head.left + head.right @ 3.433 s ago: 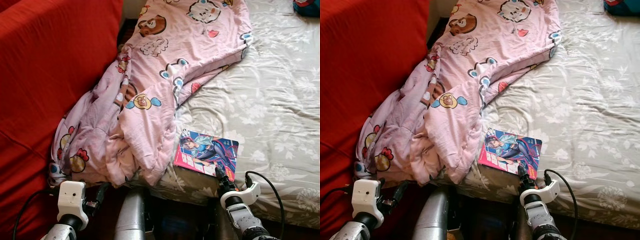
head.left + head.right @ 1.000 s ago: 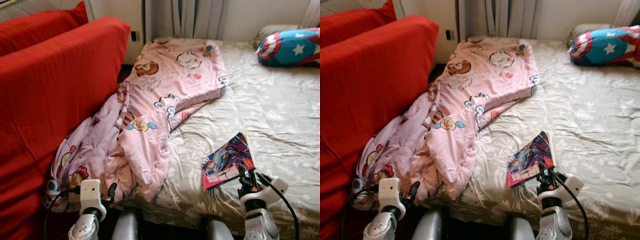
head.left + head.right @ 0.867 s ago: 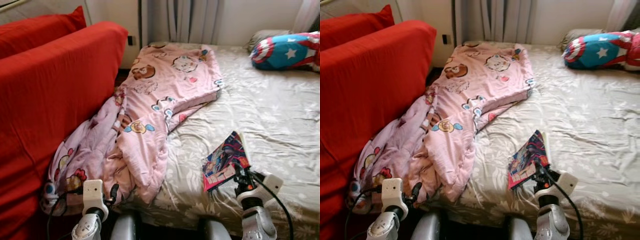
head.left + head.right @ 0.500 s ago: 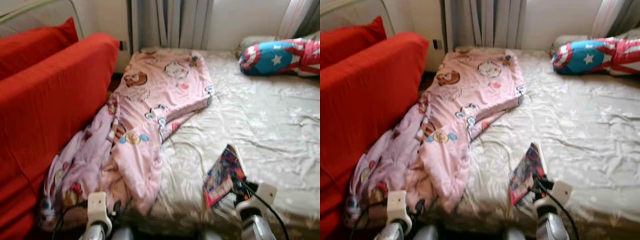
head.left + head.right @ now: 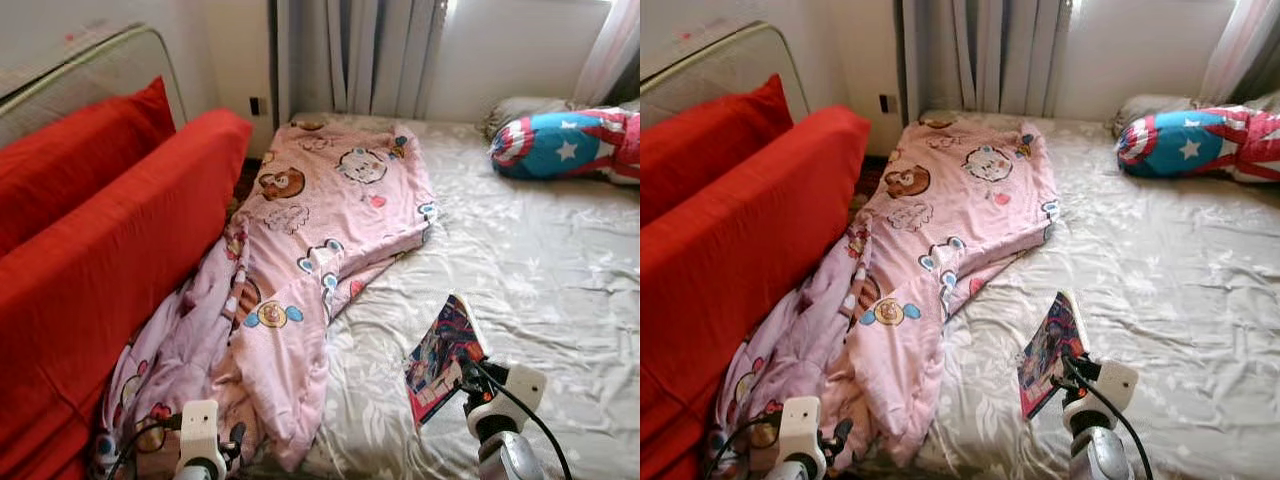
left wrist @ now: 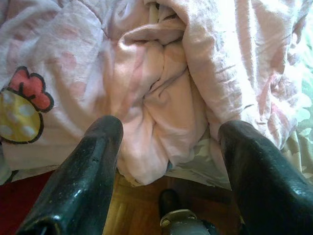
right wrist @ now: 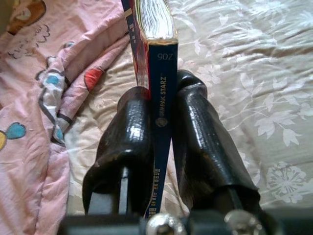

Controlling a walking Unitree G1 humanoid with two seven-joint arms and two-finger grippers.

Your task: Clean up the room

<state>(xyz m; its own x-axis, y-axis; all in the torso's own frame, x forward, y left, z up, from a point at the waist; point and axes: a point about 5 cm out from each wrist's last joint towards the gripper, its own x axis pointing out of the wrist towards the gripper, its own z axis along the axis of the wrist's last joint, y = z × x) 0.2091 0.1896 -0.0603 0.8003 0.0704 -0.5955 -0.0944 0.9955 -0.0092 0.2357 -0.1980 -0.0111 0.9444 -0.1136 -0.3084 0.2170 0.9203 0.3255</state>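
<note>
A colourful comic book [image 5: 443,356] is held up off the bed, tilted on edge, with my right gripper [image 5: 466,372] shut on its lower corner. The right wrist view shows its dark blue spine [image 7: 161,112] pinched between the two black fingers [image 7: 128,137]. A pink cartoon-print blanket [image 5: 310,250] lies crumpled along the bed's left side and spills down toward the floor. My left gripper [image 6: 166,161] is open, low at the bed's near left corner, facing the blanket's hanging folds [image 6: 161,88] with nothing between its fingers.
A red sofa [image 5: 90,260] stands close along the left of the bed. The grey floral sheet [image 5: 560,270] covers the bed [image 5: 1200,300]. A blue, red and white star pillow [image 5: 560,145] lies at the far right by the curtains [image 5: 370,55]. Wooden floor [image 6: 132,215] shows below the blanket.
The view has pulled back and tilted up, so more of the bed, wall and curtains shows. The right gripper has lifted the comic book off the sheet and keeps holding it.
</note>
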